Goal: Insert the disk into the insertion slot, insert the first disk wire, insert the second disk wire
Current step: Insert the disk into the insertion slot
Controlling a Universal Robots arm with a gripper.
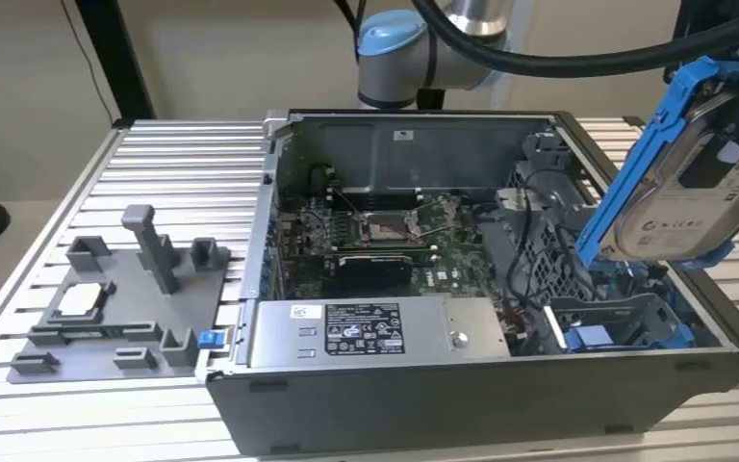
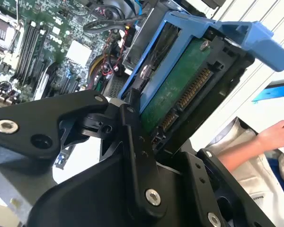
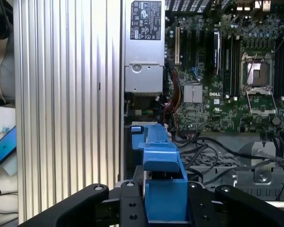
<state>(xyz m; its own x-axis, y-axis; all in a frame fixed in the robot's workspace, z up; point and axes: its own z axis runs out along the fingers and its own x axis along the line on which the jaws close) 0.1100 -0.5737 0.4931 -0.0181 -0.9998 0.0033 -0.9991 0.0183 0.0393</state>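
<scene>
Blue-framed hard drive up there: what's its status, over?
Gripper shut on silver-grey hard drive in bright blue plastic carrier, held tilted, not inserted. Grey metal drive bay with blue rails below it, unfilled. Black cables beside bay.

The case (image 1: pixel 472 385) stands mid-table (image 1: pixel 177 164), a holder (image 1: pixel 113 308) beside it (exterior view's left); the disk (image 1: pixel 691 212) hangs above the slot (image 1: pixel 626 325).

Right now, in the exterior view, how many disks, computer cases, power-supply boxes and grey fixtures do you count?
disk: 1
computer case: 1
power-supply box: 1
grey fixture: 1
Total: 4
</scene>
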